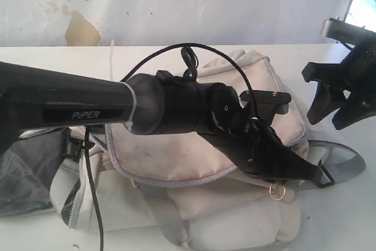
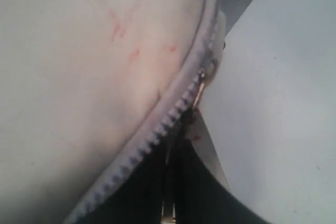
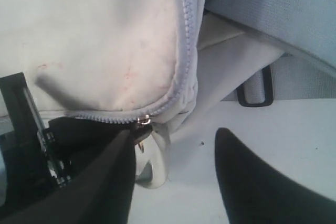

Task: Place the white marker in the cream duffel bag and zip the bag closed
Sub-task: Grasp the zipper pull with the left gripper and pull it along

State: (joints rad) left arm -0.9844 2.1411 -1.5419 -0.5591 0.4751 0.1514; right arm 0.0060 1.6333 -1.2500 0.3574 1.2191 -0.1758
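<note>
While reaching in from the left across the cream bag point(image 1: 176, 157), pressing left gripper point(image 1: 288, 171) down at the bag's front right edge.

Exterior view: seeing bag lying on white table point(image 1: 346, 227) and filling most of the middle. Tracing grey zipper point(image 1: 176, 181) round the front of the top panel. Noting grey strap point(image 1: 346, 160) looping out to the right, with a black buckle point(image 1: 326, 177) at the loop's near end. Spotting a small brass ring point(image 1: 277, 190) just below the left gripper. Recording right gripper point(image 1: 326, 116) as hanging over the table to the right of the bag, apart from it, jaws standing wide with nothing between them. Not finding white marker here.

Left wrist view: looking along zipper teeth running diagonally beside stained cream fabric. Seeing brass zipper pull point(image 2: 199, 90) running down into the dark fingers point(image 2: 184, 198). Recording the jaws as clamped together on that pull.

Right wrist view: looking down on the bag's rounded corner, with the zipper curving round it and the pull sitting at the low end of the curve. Seeing the left gripper's black body coming in at that spot. Confirming right fingers point(image 3: 252, 182) spread apart over bare table. Not finding the marker in either wrist view; unable to place it.
</note>
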